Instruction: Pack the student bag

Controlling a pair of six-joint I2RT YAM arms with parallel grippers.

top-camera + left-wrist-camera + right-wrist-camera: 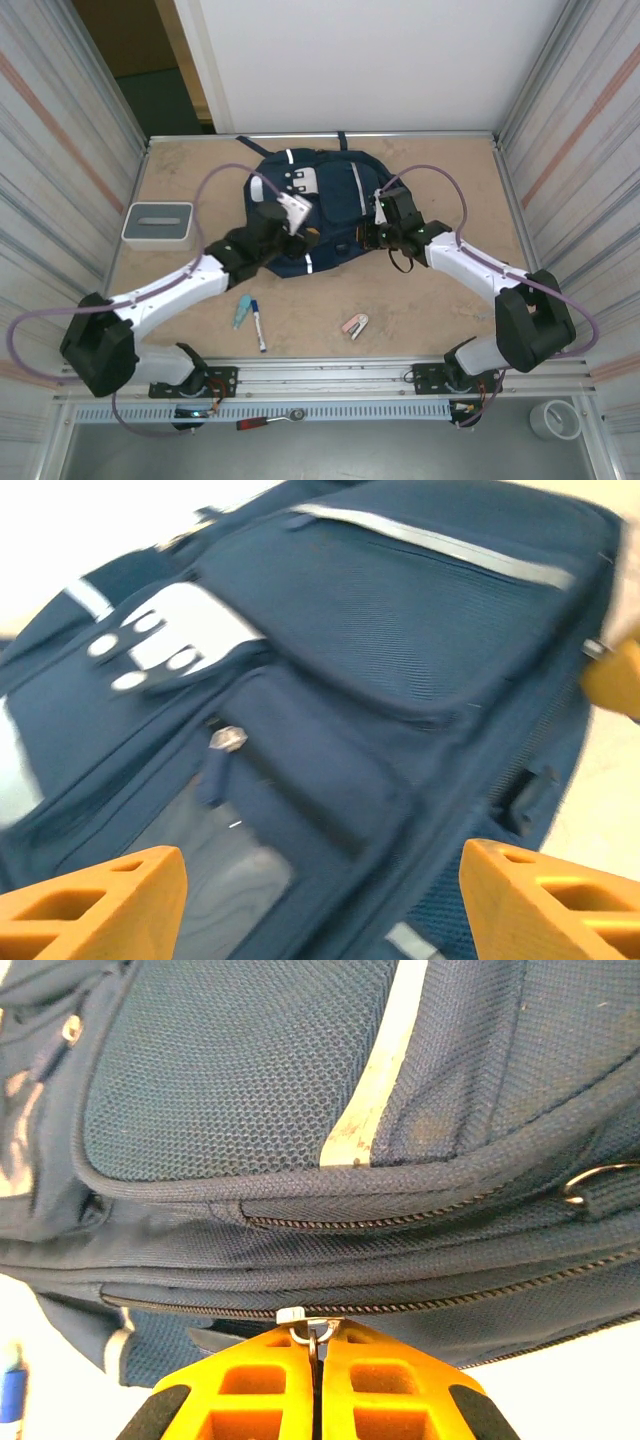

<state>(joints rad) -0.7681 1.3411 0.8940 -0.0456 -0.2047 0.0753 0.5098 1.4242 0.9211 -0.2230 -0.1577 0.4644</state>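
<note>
The right gripper [318, 1345] has its orange jaws pressed flat together, pinching the small metal zip pull [312, 1332] at the lower edge of the student bag [250, 1090]. The left gripper [325, 890] stands wide apart, its two orange fingers at either side with nothing between them, hovering just above the bag's front pockets.

From above, both arms reach forward and inward from their bases. The left gripper [295, 225] sits over the bag's left half, and the right gripper [378, 225] is at its right side with the forearm angled back toward the near right corner.

The student bag [340, 200] lies flat at the far middle of the table [450, 180], its top end close to the back wall. Its cloth is a coarse navy weave, ribbed on the pockets, with piped seams and two rows of zip teeth running along the side. A scuffed white reflective stripe [375, 1090] crosses the panel, and a white patch [170, 640] with dark oval holes sits near the top.

Bare tabletop lies open on both sides of the bag. A grey-white box [158, 223] rests well apart by the left wall. On the near strip lie a teal item [241, 311], a pen [258, 322] just beside it, and a pink object [355, 325].
</note>
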